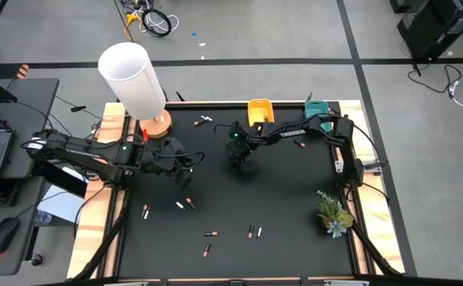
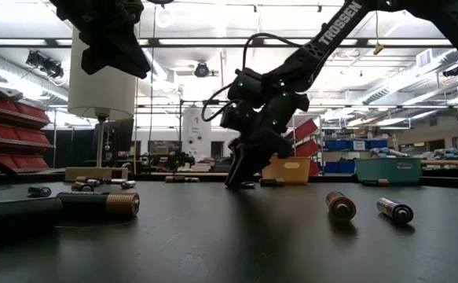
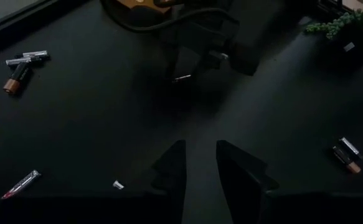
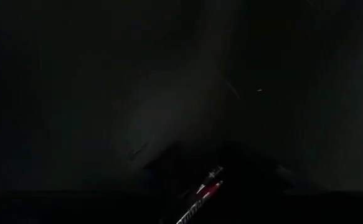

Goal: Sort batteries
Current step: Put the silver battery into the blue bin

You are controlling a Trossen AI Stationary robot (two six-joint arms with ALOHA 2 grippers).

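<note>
Item: right claw down on black surface centre-far, fingers closing round a thin red-white battery. Left claw apart, empty, waits left. Other small cylindrical batteries scattered near. Step: pickup. Next, prob.: firm grip, lift, carry to yellow tray.

A matt black mat covers the table, framed by pale bare wood. Around the right gripper, matt dark with a plastic look, lie smooth batteries with glossy copper-coloured ends and metallic caps. Beyond it stand a yellow tray and a teal tray, both plastic-looking. Behind the left gripper, a smooth white lampshade rises from a wooden base.
</note>
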